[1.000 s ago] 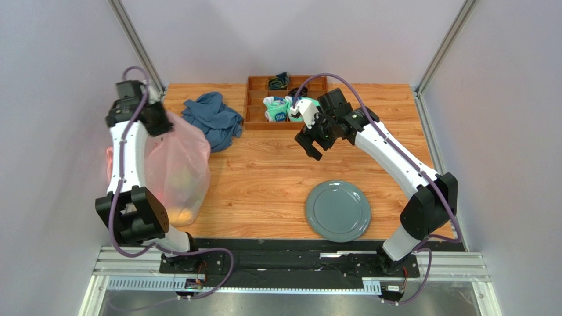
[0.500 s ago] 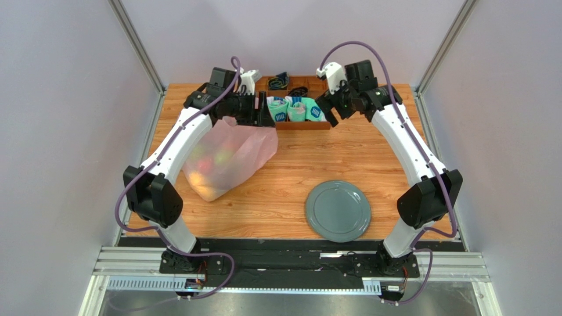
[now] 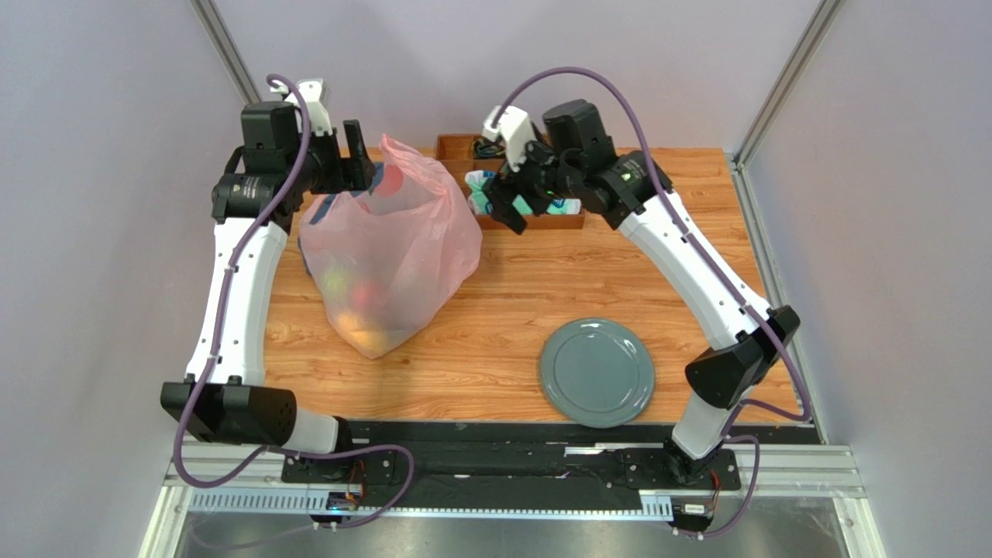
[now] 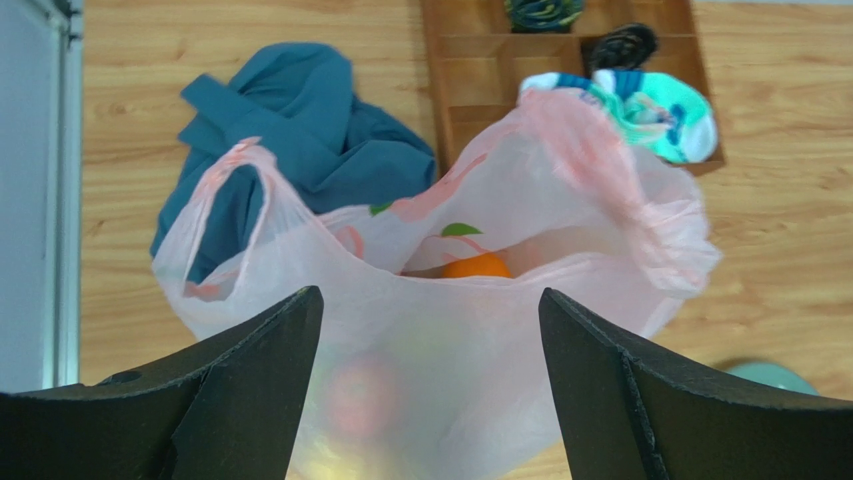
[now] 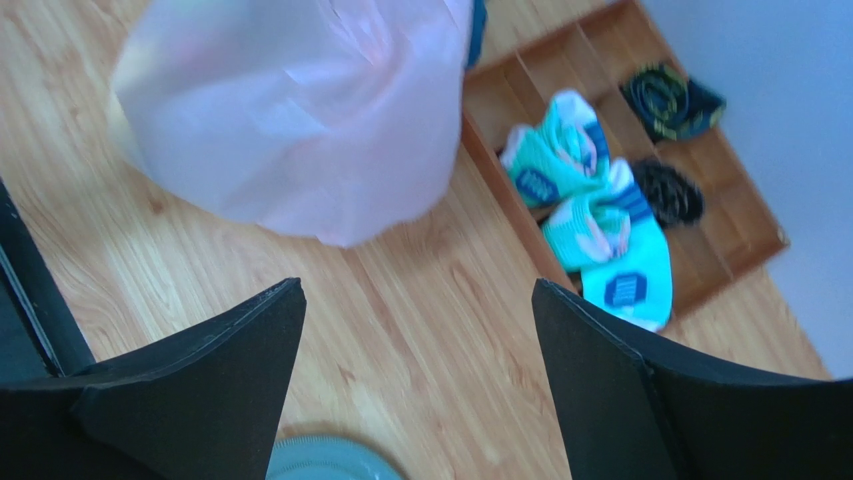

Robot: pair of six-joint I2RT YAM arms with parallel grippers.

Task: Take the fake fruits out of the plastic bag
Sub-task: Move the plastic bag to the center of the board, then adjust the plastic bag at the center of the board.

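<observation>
The pink plastic bag [image 3: 390, 250] stands on the table's left half with its mouth up and its handles loose. Fake fruits [image 3: 363, 297] show as coloured blurs through its wall. In the left wrist view an orange [image 4: 479, 266] lies inside the bag's [image 4: 451, 340] mouth, and a reddish fruit [image 4: 355, 395] shows through the film. My left gripper [image 3: 353, 157] hangs open just above the bag's rear left rim, its fingers [image 4: 250, 390] wide apart and holding nothing. My right gripper [image 3: 512, 209] is open too, up in the air to the right of the bag [image 5: 300, 110].
A blue cloth [image 4: 300, 140] lies behind the bag. The wooden divider tray [image 3: 460, 149] at the back holds teal-and-white socks [image 5: 591, 220] and dark rolled socks [image 5: 671, 100]. A grey plate [image 3: 596, 372] sits front right on the table.
My left gripper has opened and let go of the bag, which now stands on the table. The left arm swung back to the left. The right gripper moved left toward the bag.
</observation>
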